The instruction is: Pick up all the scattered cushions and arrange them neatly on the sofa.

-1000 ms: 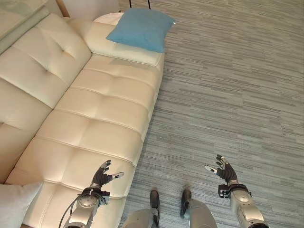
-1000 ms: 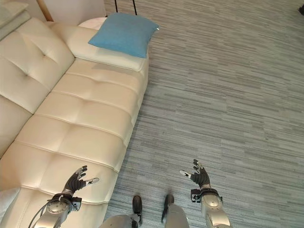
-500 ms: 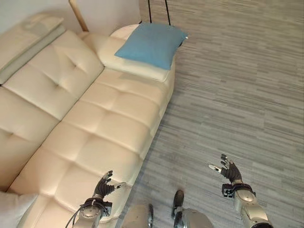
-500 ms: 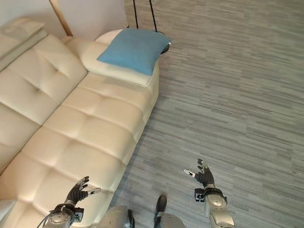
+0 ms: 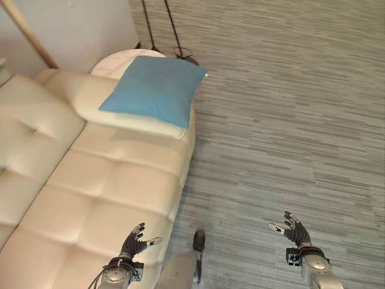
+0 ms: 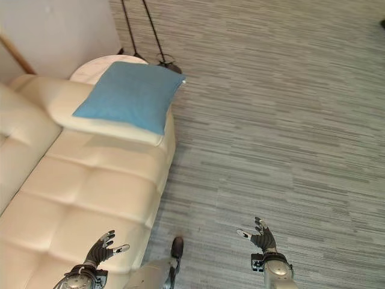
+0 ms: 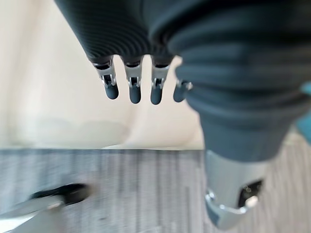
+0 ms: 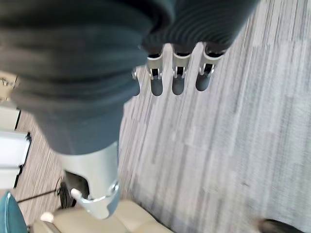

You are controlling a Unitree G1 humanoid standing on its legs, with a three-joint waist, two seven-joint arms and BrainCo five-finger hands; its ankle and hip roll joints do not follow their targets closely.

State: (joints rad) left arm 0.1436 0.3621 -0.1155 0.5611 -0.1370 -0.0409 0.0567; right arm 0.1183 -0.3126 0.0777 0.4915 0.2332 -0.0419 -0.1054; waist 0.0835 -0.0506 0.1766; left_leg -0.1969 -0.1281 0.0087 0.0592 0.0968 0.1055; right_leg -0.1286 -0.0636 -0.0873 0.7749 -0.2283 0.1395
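Blue cushion (image 5: 155, 89) lies flat on the far armrest end of the cream sofa (image 5: 102, 186), one corner hanging past the edge toward the floor (image 5: 289, 120); that's the one cushion I can see from here. A round white side table (image 5: 120, 60) sits just behind that armrest, with a thin black stand (image 5: 171, 30) beside it against the wall. Left hand (image 5: 133, 239) hangs over the near front edge of the sofa seat, fingers spread and relaxed, holding nothing. Right hand (image 5: 293, 227) is out over bare floor, well apart from the sofa, also spread open and empty. Both hands are far from the cushion, so judging by this, the robot is between grasps and looking for the next pickup or heading to tidy the blue one. Risks: the cushion lies across the armrest rather than propped against the backrest, so a one-handed tug on the overhanging corner could drag it off onto the floor. Reaching past it could knock the side table or the stand. No floor cushions in sight, so others may lie outside these views; calling it done now may be premature.
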